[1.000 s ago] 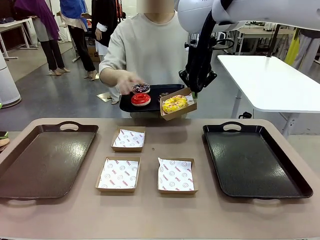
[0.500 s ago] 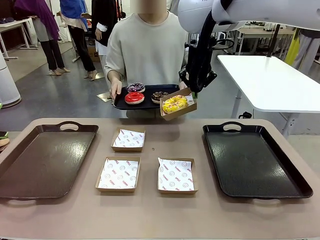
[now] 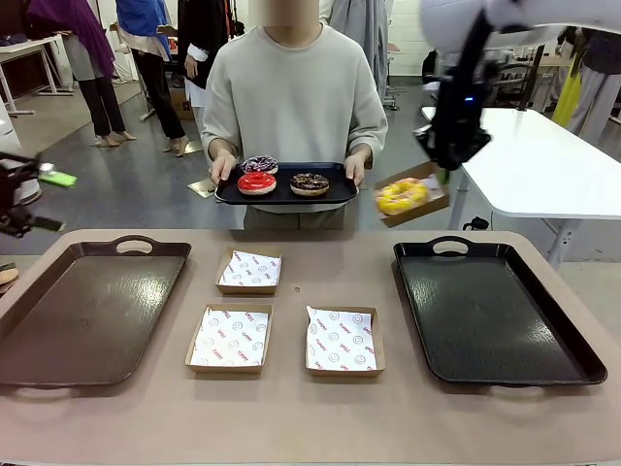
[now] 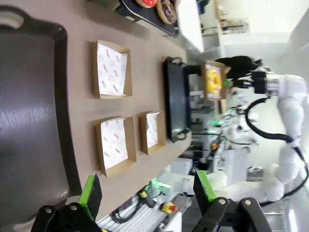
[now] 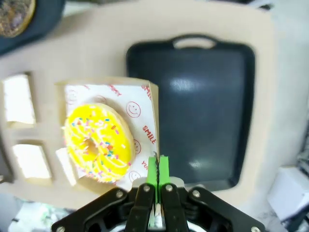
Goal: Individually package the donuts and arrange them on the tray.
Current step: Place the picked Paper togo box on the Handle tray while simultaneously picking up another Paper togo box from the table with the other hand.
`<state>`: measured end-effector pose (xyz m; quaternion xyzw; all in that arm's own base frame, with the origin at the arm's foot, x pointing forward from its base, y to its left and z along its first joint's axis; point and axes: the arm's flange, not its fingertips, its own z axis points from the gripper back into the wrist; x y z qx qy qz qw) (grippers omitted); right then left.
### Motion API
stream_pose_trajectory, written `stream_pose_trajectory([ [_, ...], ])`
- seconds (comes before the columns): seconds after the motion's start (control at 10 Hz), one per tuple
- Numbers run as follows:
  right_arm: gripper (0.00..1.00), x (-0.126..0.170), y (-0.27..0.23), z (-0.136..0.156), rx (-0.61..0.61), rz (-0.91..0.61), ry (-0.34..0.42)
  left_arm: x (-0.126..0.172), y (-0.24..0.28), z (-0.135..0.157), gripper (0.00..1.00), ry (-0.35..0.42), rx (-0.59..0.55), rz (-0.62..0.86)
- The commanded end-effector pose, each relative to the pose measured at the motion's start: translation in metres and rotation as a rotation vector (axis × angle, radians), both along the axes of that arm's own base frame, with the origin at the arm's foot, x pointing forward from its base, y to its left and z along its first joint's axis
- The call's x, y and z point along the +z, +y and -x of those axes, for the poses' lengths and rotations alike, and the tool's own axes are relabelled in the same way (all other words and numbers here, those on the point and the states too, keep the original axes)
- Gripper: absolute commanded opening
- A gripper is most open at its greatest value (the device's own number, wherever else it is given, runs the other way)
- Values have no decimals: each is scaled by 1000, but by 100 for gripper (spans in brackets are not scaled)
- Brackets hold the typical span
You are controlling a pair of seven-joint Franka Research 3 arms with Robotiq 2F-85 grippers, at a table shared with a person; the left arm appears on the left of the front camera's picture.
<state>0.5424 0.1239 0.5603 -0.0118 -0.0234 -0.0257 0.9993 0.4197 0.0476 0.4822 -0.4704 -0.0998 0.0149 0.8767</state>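
Yellow-iced donut (image 3: 401, 196) sits in a tilted cardboard box (image 3: 432, 190) whose rim the right gripper (image 5: 157, 166) pinches tight, aloft just beyond the dark right tray (image 3: 495, 320), so placing seems in hand, and the next move calls for lowering it level onto that tray.

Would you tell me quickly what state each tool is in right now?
The left tool is open and holds nothing.
The right tool is shut on the edge of a cardboard box carrying the yellow donut.
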Motion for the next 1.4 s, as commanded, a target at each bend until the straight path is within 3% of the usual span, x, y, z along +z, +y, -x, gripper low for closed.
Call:
stream_pose_trajectory([
  [0.0, 1, -18, -35, 22, 28, -23, -13, 13, -34, -25, 100, 40, -43, -174],
  [0.2, 1, -32, -75, 28, 37, -42, -21, 27, -85, -52, 100, 48, -56, -323],
  [0.5, 1, -65, -114, 27, 15, -73, -13, 18, -151, -90, 100, 20, -42, -583],
  [0.9, 1, -94, -127, 17, -8, -134, -1, -35, -202, -125, 100, -5, -70, -797],
  [1.3, 1, -84, -121, 21, -16, -81, 14, -90, -236, -138, 100, -3, -109, -877],
])
